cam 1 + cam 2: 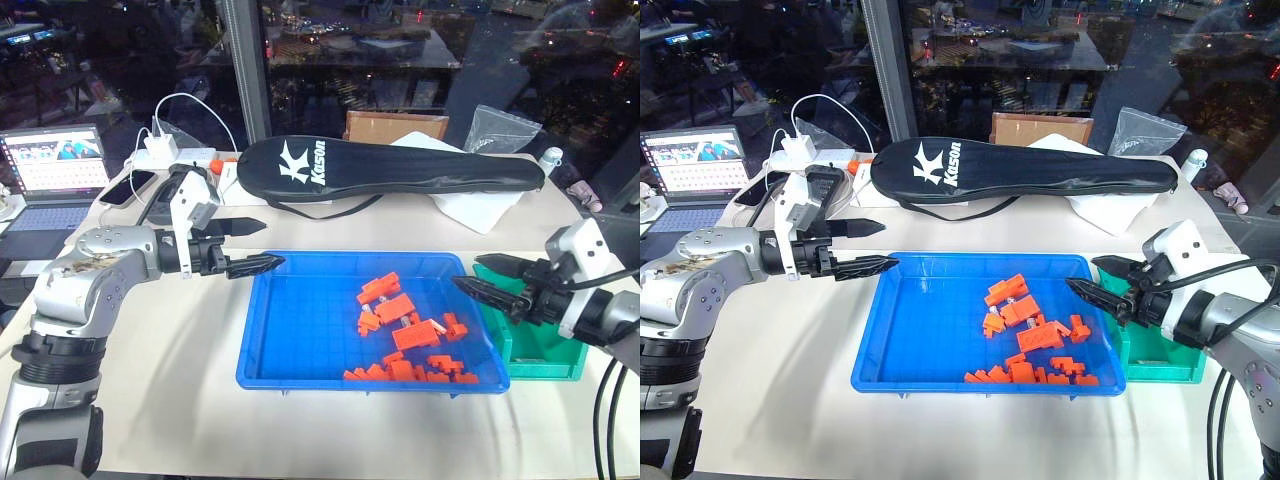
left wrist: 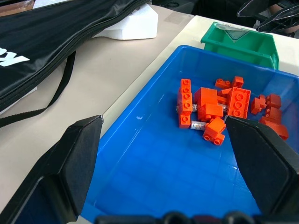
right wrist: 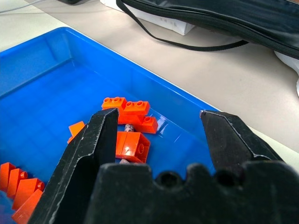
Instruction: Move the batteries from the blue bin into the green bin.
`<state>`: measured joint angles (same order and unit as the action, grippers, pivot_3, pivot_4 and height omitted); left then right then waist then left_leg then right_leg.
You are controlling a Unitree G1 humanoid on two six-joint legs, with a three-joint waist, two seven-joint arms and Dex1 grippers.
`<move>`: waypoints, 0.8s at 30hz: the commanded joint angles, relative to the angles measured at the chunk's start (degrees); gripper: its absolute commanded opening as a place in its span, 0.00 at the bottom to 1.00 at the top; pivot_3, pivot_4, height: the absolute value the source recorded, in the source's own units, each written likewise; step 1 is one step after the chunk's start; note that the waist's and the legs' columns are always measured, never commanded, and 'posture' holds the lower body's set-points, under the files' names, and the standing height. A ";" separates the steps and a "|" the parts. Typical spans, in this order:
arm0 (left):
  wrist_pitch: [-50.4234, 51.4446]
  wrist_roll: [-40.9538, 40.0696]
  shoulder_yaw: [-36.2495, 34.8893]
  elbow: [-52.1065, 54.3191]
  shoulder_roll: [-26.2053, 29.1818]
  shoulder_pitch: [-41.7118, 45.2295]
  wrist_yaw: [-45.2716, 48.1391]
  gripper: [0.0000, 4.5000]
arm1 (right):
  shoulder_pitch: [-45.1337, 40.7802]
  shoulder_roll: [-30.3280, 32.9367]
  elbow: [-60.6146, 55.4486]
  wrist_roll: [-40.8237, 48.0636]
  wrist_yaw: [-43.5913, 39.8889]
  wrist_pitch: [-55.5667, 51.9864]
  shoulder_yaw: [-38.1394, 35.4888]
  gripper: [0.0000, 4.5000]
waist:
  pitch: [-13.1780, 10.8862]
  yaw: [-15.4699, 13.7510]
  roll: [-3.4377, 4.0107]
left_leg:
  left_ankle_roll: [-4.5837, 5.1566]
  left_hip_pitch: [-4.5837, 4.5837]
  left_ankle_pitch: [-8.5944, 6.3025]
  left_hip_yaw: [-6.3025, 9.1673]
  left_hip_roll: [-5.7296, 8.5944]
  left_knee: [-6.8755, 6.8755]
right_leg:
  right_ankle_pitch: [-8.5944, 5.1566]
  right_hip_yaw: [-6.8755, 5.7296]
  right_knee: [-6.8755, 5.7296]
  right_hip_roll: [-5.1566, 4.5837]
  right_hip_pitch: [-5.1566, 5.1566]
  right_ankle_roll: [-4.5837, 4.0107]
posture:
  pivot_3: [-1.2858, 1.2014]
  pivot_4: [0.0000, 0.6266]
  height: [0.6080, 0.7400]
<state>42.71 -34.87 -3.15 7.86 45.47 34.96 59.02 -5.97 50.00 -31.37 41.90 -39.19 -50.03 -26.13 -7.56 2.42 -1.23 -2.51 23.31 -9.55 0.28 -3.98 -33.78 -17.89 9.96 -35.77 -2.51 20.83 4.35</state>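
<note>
Batteries [image 2: 198, 124] are lodged among orange bricks [image 1: 405, 335] at the blue bin's [image 1: 290, 340] 3 o'clock side. Both the right gripper [image 1: 485, 278] and left gripper [image 1: 245, 245] are held spread and empty. A downward pinch between bricks is advised before transfer to the green bin [image 1: 545, 350].

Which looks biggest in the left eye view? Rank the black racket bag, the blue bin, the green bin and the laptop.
1. Black racket bag, longest span.
2. Blue bin, close behind; it lies nearer the camera, so that gap is unsure.
3. Laptop, cut by the frame edge.
4. Green bin, partly hidden by the right pincer.
</note>
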 commanded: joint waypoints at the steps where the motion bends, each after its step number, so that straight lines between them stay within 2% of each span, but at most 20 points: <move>1: 0.83 -2.06 -2.14 -0.90 0.55 3.69 1.10 1.00 | -0.47 2.69 -0.97 1.10 -1.34 0.27 -3.23 0.72 | 0.00 -0.01 0.00 | 0.00 0.00 0.00 0.00 0.00 0.00 | 0.00 0.00 0.00 0.00 0.00 0.00 | 0.52 0.24 0.85; 6: 5.16 -4.35 2.13 -2.55 2.57 11.07 9.11 1.00 | 0.88 8.60 -1.85 2.96 -7.66 -0.12 -6.43 0.72 | -0.08 -0.17 -0.03 | 0.03 0.09 0.02 0.01 0.01 -0.07 | 0.00 0.00 -0.02 0.01 0.11 0.01 | 0.52 0.24 0.85; 9: 7.59 -4.33 5.94 -2.63 -0.38 15.62 9.19 1.00 | 3.21 11.36 -4.54 4.95 -10.64 -1.59 -7.76 0.72 | -0.03 -0.44 0.06 | 0.09 -0.06 -0.03 0.01 0.02 -0.01 | -0.05 -0.02 0.10 -0.01 -0.21 0.02 | 0.52 0.24 0.85; 12: 5.32 -1.99 8.79 -2.60 -2.74 18.21 9.91 1.00 | 4.68 13.09 -6.31 4.32 -11.51 -1.11 -6.30 0.72 | -0.04 -0.47 0.05 | 0.09 -0.02 -0.02 0.04 0.01 -0.06 | -0.05 -0.05 0.07 0.01 -0.19 0.02 | 0.52 0.24 0.85; 14: 1.48 1.28 12.24 -2.61 -3.77 19.55 11.30 1.00 | 4.84 14.94 -6.38 -0.57 -11.22 2.16 -2.38 0.72 | -0.04 -0.05 0.05 | 0.09 -0.02 -0.02 0.05 0.02 -0.08 | -0.05 -0.05 0.07 0.01 -0.20 0.02 | 0.52 0.24 0.85; 18: 0.59 2.60 16.44 -0.63 -3.53 19.03 15.50 1.00 | 4.30 18.95 -2.12 -8.11 -14.81 8.99 4.89 0.72 | -0.05 0.21 0.06 | 0.09 -0.05 -0.02 0.05 0.02 -0.08 | -0.05 -0.05 0.07 0.00 -0.19 0.01 | 0.52 0.24 0.85; 22: -2.70 6.40 19.73 2.56 -0.75 14.79 18.04 1.00 | 0.07 18.48 2.12 -11.28 -19.77 14.16 14.73 0.72 | -0.05 0.54 0.07 | 0.10 -0.04 -0.03 0.05 0.01 -0.05 | -0.06 -0.05 0.07 0.01 -0.16 -0.01 | 0.52 0.24 0.85; 24: -1.27 5.19 18.65 4.42 -0.93 13.24 17.17 1.00 | -2.52 18.14 5.58 -15.14 -22.46 18.51 20.11 0.72 | -0.06 0.46 0.08 | 0.11 -0.05 -0.03 0.05 0.01 -0.05 | -0.06 -0.05 0.06 0.01 -0.18 -0.02 | 0.52 0.24 0.85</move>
<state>41.59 -29.23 16.90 9.52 44.23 47.93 76.37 -6.65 68.19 -27.52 29.50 -59.44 -35.71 -8.48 -7.62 2.88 -1.15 -2.39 23.28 -9.58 0.33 -3.97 -33.86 -17.95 9.91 -35.75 -2.50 20.66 4.34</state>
